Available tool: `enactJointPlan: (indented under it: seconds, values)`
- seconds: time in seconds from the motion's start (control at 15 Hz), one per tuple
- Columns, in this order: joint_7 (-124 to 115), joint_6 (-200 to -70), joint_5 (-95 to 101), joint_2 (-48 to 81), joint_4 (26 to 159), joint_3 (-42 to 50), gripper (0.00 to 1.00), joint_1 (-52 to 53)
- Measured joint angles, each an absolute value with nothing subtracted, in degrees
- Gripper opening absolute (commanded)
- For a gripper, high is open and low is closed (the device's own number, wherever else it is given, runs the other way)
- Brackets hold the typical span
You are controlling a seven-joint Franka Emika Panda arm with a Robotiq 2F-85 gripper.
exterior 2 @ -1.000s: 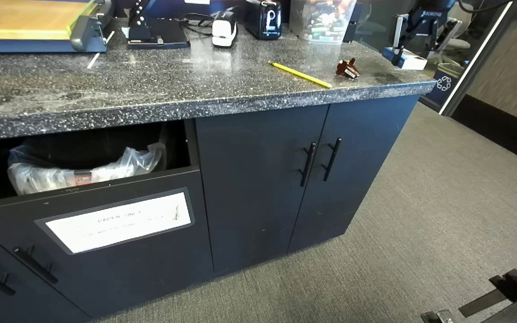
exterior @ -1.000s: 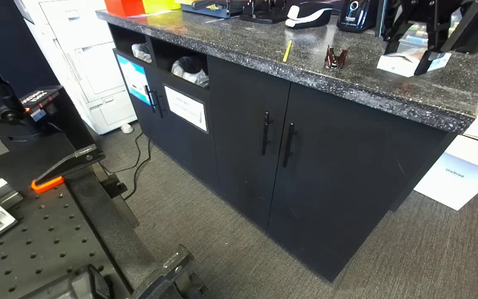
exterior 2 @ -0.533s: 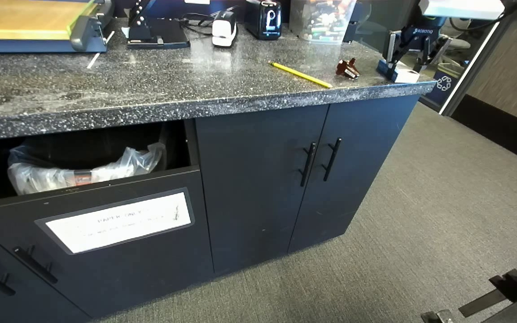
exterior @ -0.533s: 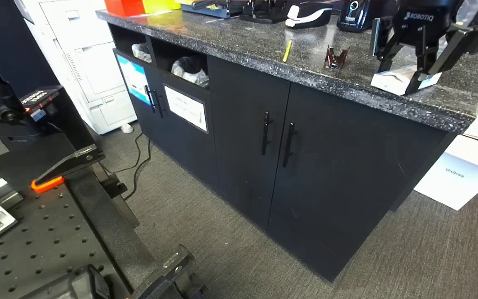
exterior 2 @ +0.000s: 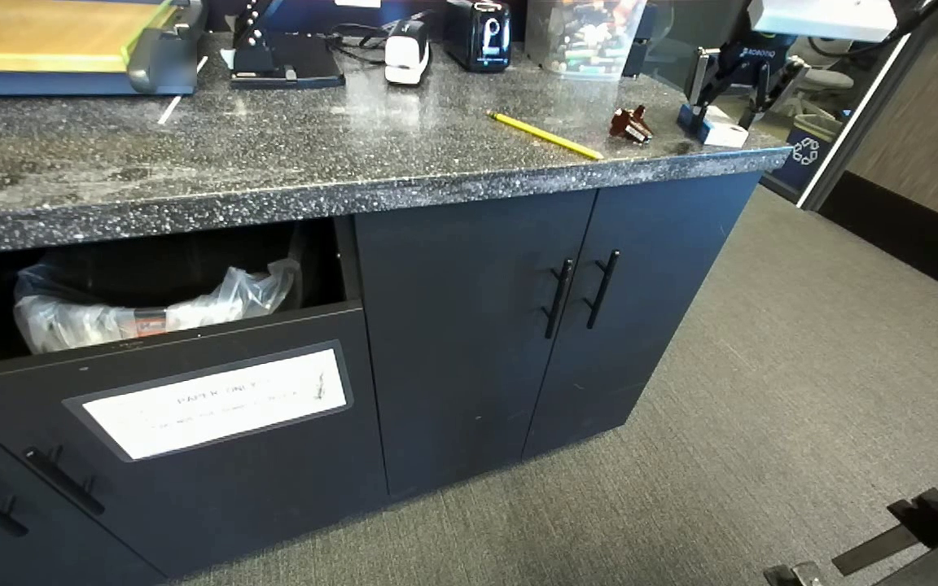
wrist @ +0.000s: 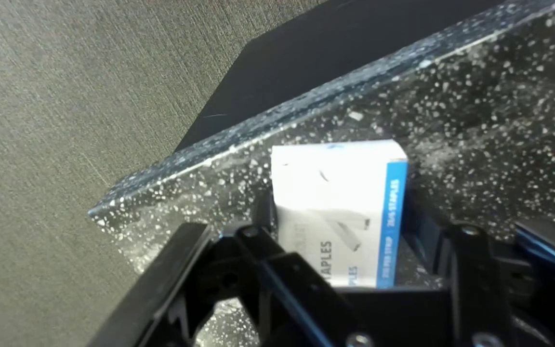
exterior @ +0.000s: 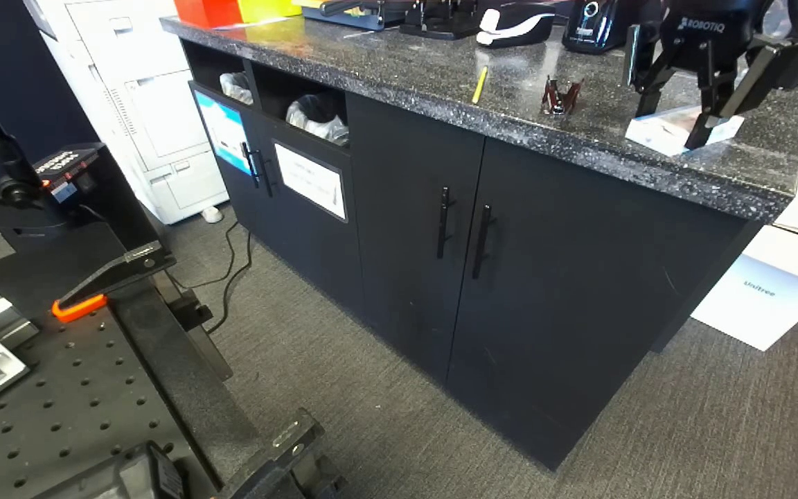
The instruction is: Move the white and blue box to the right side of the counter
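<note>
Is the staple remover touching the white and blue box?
Apart. In both exterior views, speckled counter shows between the staple remover and the white and blue box.

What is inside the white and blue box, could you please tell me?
Nothing inside can be seen: the white and blue box shows no opening. Its outside reads "STAPLES", so it may hold staples.

over the counter (exterior 2: 290,146): the box (wrist: 340,193), "26/6 staples", and the gripper (exterior: 670,127), "robotiq"; on the counter's front: sign (exterior 2: 216,403), "paper only"; beyond its end: packet (exterior: 763,305), "unitree", and bin (exterior 2: 807,150), recycling mark.
</note>
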State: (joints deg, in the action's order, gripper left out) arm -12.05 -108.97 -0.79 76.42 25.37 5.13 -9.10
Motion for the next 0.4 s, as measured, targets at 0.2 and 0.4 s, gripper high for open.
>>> enactJointPlan:
  seconds: [0.2,0.4]
  values:
    - [-13.14,-107.4,-1.91,75.14,25.29,3.61,1.0,-9.06]
    - [-14.45,-100.53,-2.7,70.64,25.45,2.22,1.0,-8.2]
